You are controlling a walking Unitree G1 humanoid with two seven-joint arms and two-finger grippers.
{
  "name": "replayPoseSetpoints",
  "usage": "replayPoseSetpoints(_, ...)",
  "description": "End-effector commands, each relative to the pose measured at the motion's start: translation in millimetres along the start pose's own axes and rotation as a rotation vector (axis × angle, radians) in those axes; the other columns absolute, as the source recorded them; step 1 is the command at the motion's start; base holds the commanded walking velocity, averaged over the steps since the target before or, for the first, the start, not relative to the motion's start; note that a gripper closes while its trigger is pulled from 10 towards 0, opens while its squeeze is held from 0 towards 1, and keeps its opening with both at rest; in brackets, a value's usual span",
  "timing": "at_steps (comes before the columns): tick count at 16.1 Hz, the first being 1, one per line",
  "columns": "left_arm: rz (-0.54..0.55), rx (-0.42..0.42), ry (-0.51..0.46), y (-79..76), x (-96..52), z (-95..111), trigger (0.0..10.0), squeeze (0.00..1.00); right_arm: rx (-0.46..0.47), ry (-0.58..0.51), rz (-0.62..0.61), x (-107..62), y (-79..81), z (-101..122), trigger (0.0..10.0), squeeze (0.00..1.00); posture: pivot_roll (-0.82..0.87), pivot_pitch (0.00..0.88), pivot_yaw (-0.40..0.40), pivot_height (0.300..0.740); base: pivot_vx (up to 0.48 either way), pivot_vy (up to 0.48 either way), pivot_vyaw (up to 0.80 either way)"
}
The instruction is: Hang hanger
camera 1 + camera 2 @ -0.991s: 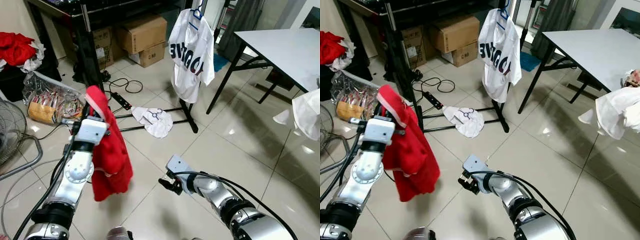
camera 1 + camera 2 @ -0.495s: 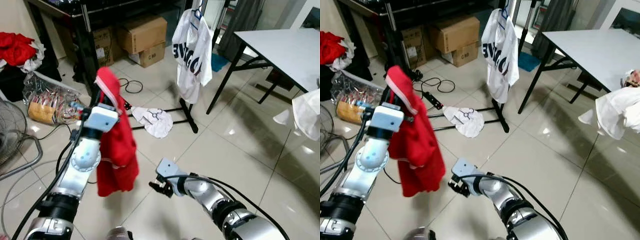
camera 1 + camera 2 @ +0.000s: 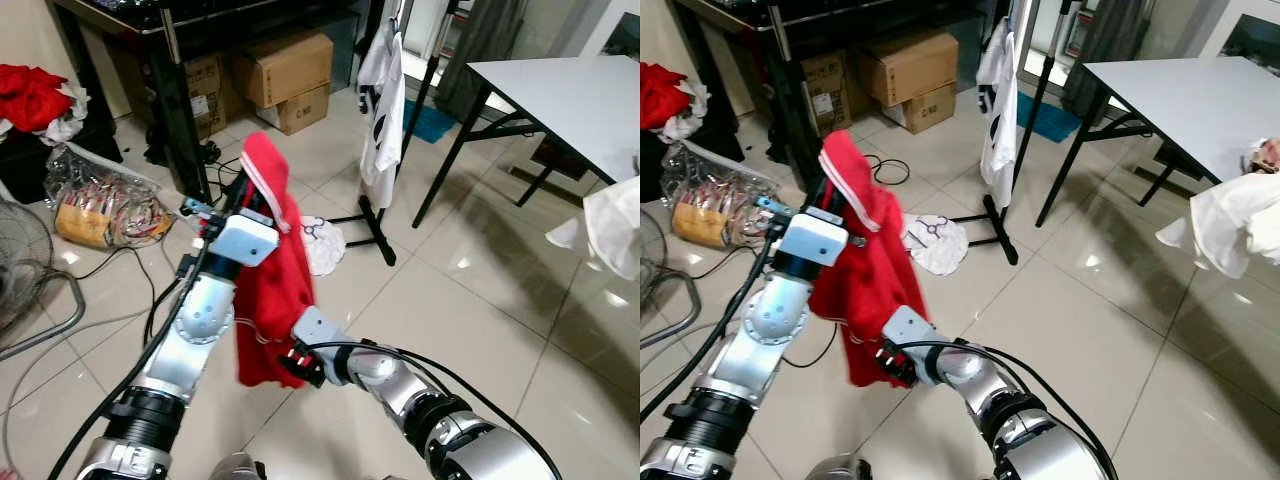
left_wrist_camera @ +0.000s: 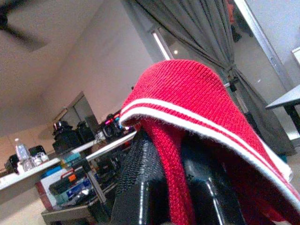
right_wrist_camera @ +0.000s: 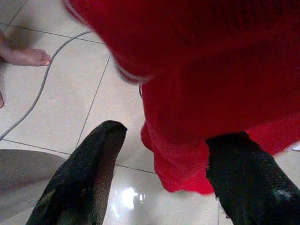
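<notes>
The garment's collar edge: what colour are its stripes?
White stripes on the red garment, clearest in the left wrist view.

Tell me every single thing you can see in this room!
Red top: one, red with white stripes, held up by the left gripper.
White shirt: one, hanging on the black rack.
White cloth: one, on the floor under the rack.
Boxes: several, brown, under the dark shelf.
Table: one, white, at right.
White garment: one, at far right.
Red clothes: one pile, far left.
Foot: one, bare, a person's, on the tiles.
Left gripper: shut on the red top.
Right gripper: open, at the red top's hem.
</notes>
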State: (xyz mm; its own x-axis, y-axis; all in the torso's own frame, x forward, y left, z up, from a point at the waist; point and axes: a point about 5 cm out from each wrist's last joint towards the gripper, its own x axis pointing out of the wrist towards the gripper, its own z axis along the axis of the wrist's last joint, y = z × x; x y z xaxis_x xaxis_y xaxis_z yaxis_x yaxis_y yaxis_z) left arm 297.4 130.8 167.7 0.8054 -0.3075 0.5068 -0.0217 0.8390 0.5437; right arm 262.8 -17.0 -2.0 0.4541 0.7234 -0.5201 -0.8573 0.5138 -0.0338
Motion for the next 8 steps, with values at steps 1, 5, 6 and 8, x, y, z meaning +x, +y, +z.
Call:
replayPoseSetpoints(1, -0.002, 0.008, -0.057, 1.9, 8.7, 12, 10.0, 0.00, 0.015, -0.019, 0.001, 3.8, 0.2, 9, 10.0, 0.00, 0.15, 0.029, -0.050, 0.740, 0.000, 0.000, 0.00)
replayPoseSetpoints(5, -0.012, 0.000, -0.078, 0.6, 11.2, 19, 10.0, 0.00, 0.057, -0.059, -0.074, 8.9, -6.5, 27, 10.0, 0.00, 0.15, 0.027, -0.043, 0.740, 0.000, 0.000, 0.00)
replayPoseSetpoints(6, -0.023, -0.008, -0.084, -2.6, 10.7, 22, 10.0, 0.00, 0.075, -0.072, -0.116, 10.6, -10.2, 35, 10.0, 0.00, 0.15, 0.025, -0.041, 0.740, 0.000, 0.000, 0.00)
replayPoseSetpoints(8, -0.042, -0.025, -0.094, -8.9, 10.5, 26, 10.0, 0.00, 0.116, -0.102, -0.168, 13.2, -15.1, 48, 10.0, 0.00, 0.16, 0.023, -0.040, 0.740, 0.000, 0.000, 0.00)
